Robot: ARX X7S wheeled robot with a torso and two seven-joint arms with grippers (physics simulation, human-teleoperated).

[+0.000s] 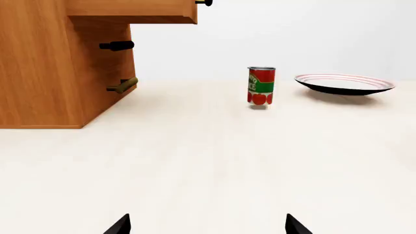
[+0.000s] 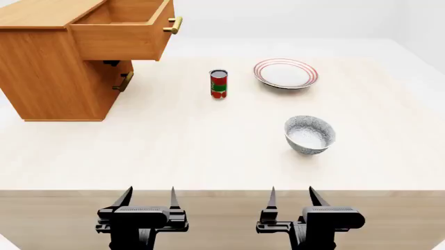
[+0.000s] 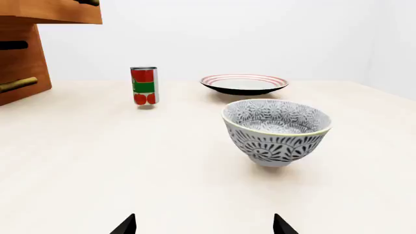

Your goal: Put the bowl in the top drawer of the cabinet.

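The bowl (image 2: 309, 134) (image 3: 276, 130), blue-grey patterned with a grey-patterned inside, stands upright on the pale table right of centre. The orange-brown cabinet (image 2: 52, 78) (image 1: 46, 68) sits at the far left, its top drawer (image 2: 122, 34) (image 1: 136, 10) pulled out and showing a hollow inside, brass handle on its front. My left gripper (image 2: 148, 197) (image 1: 208, 225) and right gripper (image 2: 291, 195) (image 3: 204, 225) hang open and empty at the table's near edge. The bowl lies ahead of the right gripper, apart from it.
A red and green can (image 2: 218, 84) (image 1: 260, 86) (image 3: 144, 86) stands mid-table. A flat white plate with red rim rings (image 2: 286, 73) (image 1: 344, 84) (image 3: 244, 83) lies behind the bowl. The lower drawer's brass handle (image 2: 124, 82) (image 1: 122, 86) sticks out under the open drawer.
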